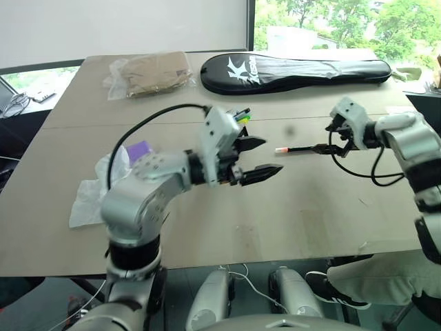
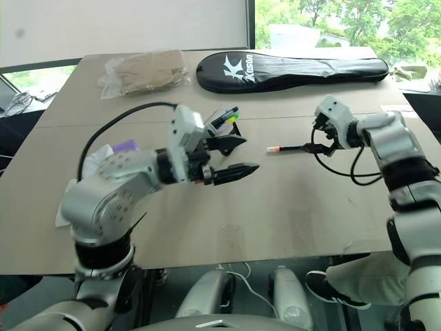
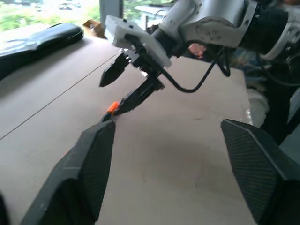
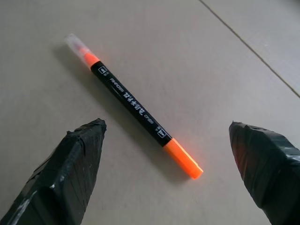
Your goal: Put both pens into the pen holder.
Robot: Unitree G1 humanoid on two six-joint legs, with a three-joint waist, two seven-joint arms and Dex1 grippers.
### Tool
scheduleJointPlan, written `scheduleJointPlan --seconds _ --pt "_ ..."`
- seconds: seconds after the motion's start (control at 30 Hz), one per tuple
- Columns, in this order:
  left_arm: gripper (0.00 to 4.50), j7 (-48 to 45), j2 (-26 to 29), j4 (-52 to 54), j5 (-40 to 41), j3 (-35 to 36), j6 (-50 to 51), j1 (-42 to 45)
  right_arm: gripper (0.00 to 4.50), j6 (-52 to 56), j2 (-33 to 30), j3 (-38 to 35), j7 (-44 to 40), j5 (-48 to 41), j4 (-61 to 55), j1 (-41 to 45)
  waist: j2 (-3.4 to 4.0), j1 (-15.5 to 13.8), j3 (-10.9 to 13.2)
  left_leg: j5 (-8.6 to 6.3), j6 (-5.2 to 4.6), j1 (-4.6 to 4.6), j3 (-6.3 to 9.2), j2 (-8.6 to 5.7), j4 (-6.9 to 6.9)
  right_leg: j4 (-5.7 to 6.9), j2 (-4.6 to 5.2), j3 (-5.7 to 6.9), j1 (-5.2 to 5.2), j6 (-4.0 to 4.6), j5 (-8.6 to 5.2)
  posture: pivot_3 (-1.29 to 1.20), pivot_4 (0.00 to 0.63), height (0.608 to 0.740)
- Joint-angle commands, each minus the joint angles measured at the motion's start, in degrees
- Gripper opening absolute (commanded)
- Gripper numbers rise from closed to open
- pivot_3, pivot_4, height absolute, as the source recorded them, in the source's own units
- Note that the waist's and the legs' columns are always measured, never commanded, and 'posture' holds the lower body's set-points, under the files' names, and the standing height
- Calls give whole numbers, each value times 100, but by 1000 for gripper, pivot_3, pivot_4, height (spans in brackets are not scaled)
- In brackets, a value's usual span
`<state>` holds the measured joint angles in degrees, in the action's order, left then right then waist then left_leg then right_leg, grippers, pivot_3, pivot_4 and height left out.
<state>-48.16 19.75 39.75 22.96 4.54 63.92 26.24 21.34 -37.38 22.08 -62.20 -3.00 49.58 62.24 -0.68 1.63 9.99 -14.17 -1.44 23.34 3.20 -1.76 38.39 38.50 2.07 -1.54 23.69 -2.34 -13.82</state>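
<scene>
The black pen with orange ends [image 4: 136, 107] lies flat on the worktop [image 4: 225, 70], untouched, between and just ahead of the right gripper [image 4: 168, 168]'s spread fingers; the left gripper [image 1: 265, 157]'s fingers are parted, empty.

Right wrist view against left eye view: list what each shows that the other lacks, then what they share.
Right wrist view alone: the printed lettering along the black pen's barrel and its clear cap. Left eye view alone: the left gripper, open; the black racket bag; the bagged brown item; markers above the left gripper. Shared: the black pen with orange ends lying on the table, with the open right gripper at it, not gripping.
</scene>
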Motion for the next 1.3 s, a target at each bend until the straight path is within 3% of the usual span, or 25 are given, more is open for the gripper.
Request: scheduleJointPlan --seconds 0.03,0.1,0.13,0.37,0.47,0.57,0.63,0.7,0.77,0.93,0.97,1.0,1.2,1.3 --pt "3579 240 227 508 314 200 -35 -341 4241 -563 241 106 -356 533 1253 491 0 -3 0 1 2 -3 -2 0 -3 3 2 -1 -1 1 0 0 150 740" --pt "3588 430 260 546 405 232 -112 -499 3640 -655 392 69 -532 693 1730 673 0 -14 0 2 4 -1 4 0 -3 3 5 -2 -1 2 0 0 150 740" --pt "3588 465 327 553 431 209 -187 -589 3013 -694 446 100 -574 830 1928 737 0 -16 0 2 5 -1 1 -1 -3 2 6 -4 0 2 0 0 150 740" --pt "3588 1021 -61 260 1102 415 -20 -591 46 -684 353 -57 -999 1161 2192 812 1 -59 -2 2 6 -18 0 -2 -4 1 21 -3 -15 2 0 0 150 740" --pt "3588 1343 -484 -53 1644 619 433 -465 46 -91 -75 -565 -1503 706 1368 494 1 -97 -1 1 6 -18 1 -3 -4 3 27 -2 -16 2 1 0 150 740" --pt "3588 1836 -1072 -494 2119 898 911 -213 46 2100 -785 -1598 -1847 -572 -1970 -966 2 -184 -2 1 5 4 22 -8 0 -5 40 17 -10 2 0 0 150 740" --pt "3588 2083 -1366 -803 2345 1013 1075 -29 46 3846 -968 -2664 -1468 -1564 -4622 -2186 4 -220 -3 0 3 47 49 -6 8 -17 44 44 8 1 1 0 150 740" --pt "3588 2253 -1635 -1138 2568 1089 1120 193 46 5254 -655 -3680 -896 -2221 -6770 -3040 10 -215 -6 -2 3 44 48 -5 -2 -26 40 44 12 1 0 0 150 740" --pt "3588 2298 -1769 -1523 2674 1028 1078 482 46 6556 141 -4372 -297 -2464 -8289 -3216 11 -172 -7 -12 -14 40 48 0 -6 -25 33 43 11 1 0 0 150 740" --pt "3588 2047 -1791 -2372 2961 745 992 1126 46 7116 1411 -4629 1002 -2902 -9729 -3613 6 -190 -12 -12 -16 14 50 -10 12 -2 24 61 -11 2 1 0 150 740" --pt "3117 2001 -1741 -2474 2929 647 917 1189 0 7116 1549 -4669 1179 -3003 -9802 -3642 6 -187 -12 -11 -16 5 41 -17 11 -1 14 57 -15 1 1 0 150 740" --pt "2922 1965 -1692 -2556 2917 578 849 1229 0 7116 1641 -4695 1337 -3106 -9837 -3656 6 -184 -12 -11 -16 1 31 -18 11 0 15 49 -17 1 1 0 150 740" --pt "45 1730 -1433 -2722 3235 537 809 1391 0 7116 1811 -4985 2011 -3569 -10021 -3755 7 -155 -12 4 8 0 32 -14 -3 3 13 47 -10 3 0 0 150 740" --pt "13 1774 -1320 -2663 3234 535 635 1408 0 6899 1718 -5002 2218 -3637 -10096 -3803 7 -119 -12 4 8 0 31 -11 -6 1 16 44 -9 4 -1 0 150 740"
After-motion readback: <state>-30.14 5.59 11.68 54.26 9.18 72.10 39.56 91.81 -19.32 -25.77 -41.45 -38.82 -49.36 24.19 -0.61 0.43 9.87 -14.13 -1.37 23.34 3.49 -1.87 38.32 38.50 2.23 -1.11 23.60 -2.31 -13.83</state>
